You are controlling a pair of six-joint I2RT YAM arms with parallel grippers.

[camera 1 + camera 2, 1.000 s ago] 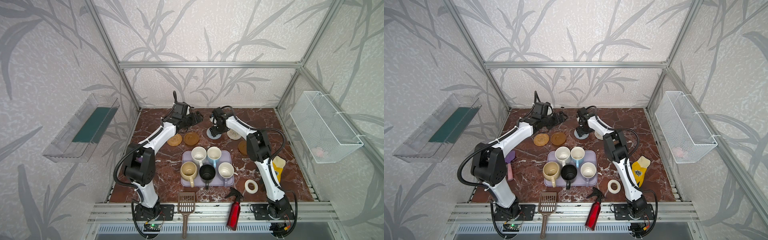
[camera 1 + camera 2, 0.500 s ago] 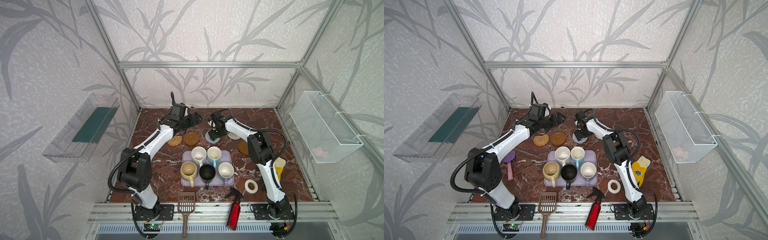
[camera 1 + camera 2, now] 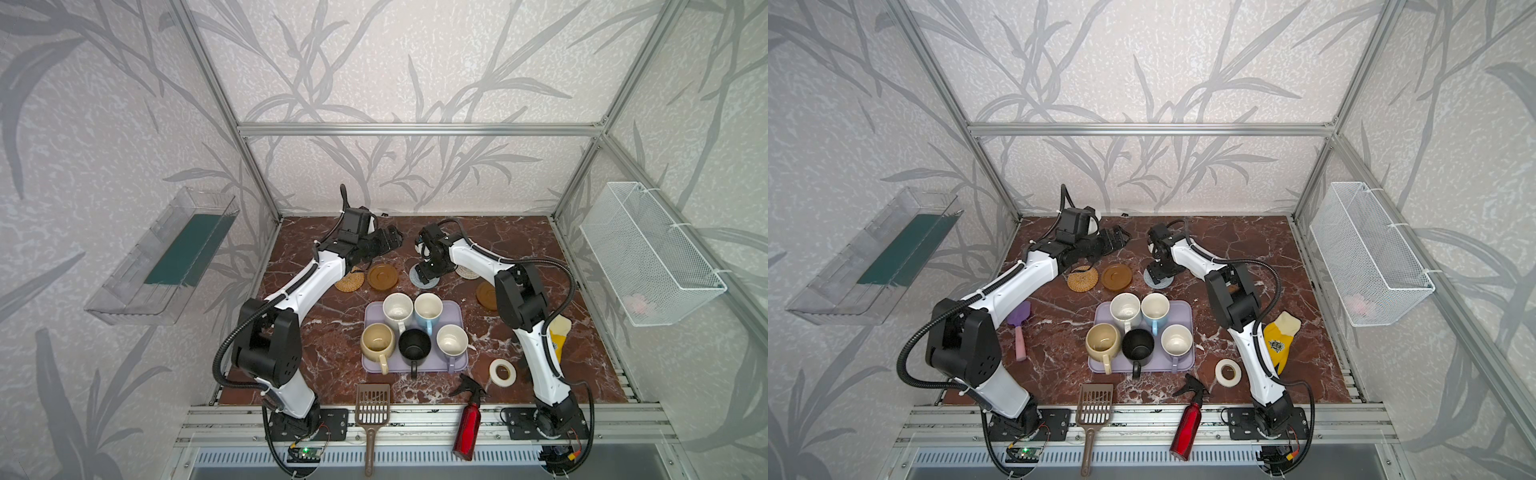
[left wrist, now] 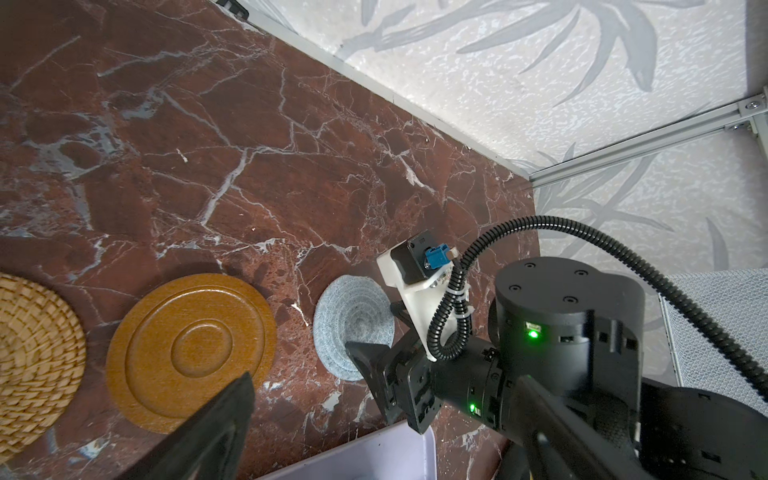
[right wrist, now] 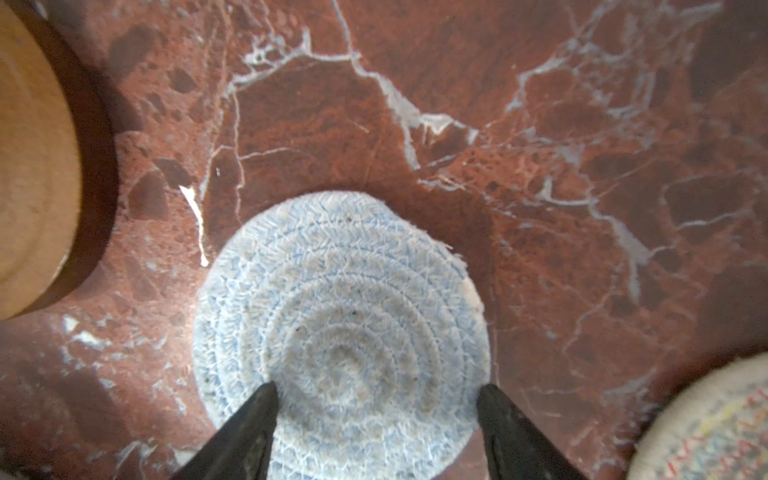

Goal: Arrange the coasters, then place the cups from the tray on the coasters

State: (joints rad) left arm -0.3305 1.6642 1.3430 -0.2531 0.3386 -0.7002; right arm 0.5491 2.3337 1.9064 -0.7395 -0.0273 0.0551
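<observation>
Right end effector (image 5: 376, 399) points straight down over the grey-blue coaster (image 5: 340, 299). Its jaws stand partly apart, with both fingertips (image 5: 253, 419) inside the disc's outline and nothing clamped between them. Whether the tips touch the weave cannot be told. The right arm rises from the front right corner, its elbow lifted, and its forearm runs back and left to a wrist bent sharply down.

The left end effector (image 3: 390, 243) is spread wide and empty. It slants down above the worktop (image 3: 519, 237) and points toward the middle, behind the amber coaster (image 3: 382, 276). The left arm stretches long from the front left corner.

The grey-blue coaster lies flat; being round, it has no long axis. It sits in a row near the back, with the orange-tan woven coaster (image 3: 351, 281) and the amber coaster to its left and the cream spiral coaster (image 3: 465, 272) to its right. A second amber coaster (image 3: 484, 296) lies partly hidden behind the right arm.

In front of the row, the lavender tray (image 3: 455, 311) holds all five cups upright. The cream-yellow cup (image 3: 377, 338), black cup (image 3: 414, 344) and lavender cup (image 3: 452, 339) have their handles toward the front edge.
</observation>
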